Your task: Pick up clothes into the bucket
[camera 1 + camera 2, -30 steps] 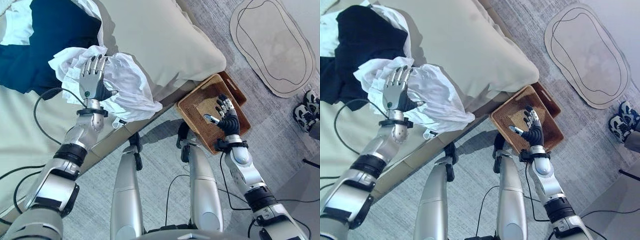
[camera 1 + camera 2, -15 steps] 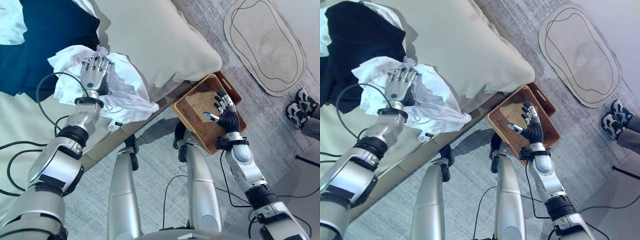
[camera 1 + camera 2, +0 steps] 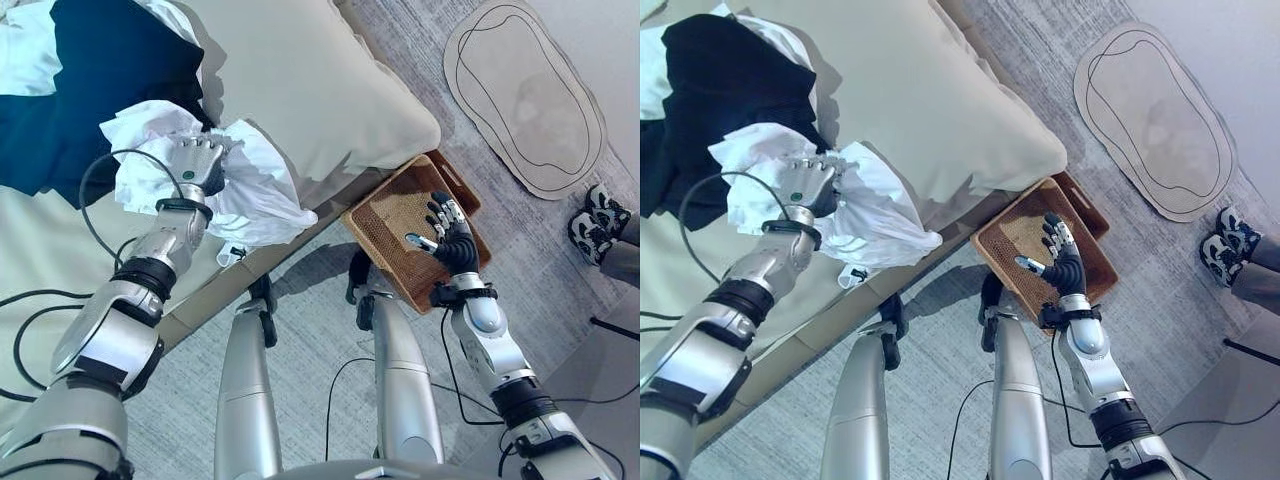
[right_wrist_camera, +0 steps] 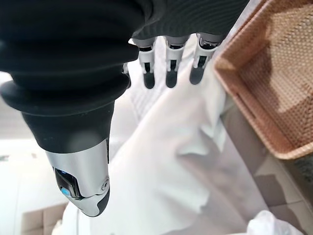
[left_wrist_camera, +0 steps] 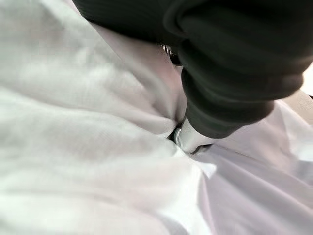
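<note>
While left robot hand (image 3: 200, 163) clenches crumpled white garment (image 3: 250, 190), right robot hand (image 3: 449, 233) hovers released over wicker basket (image 3: 385, 235).

silver-grey arms, seemingly dark-ribbed wrists

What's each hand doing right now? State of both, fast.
Left hand: fingers curled, shut on the white garment on the bed.
Right hand: open, holding nothing, over the wicker basket.

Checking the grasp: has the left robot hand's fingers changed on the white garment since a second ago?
Yes. The left robot hand has curled its fingers into the white garment.
</note>
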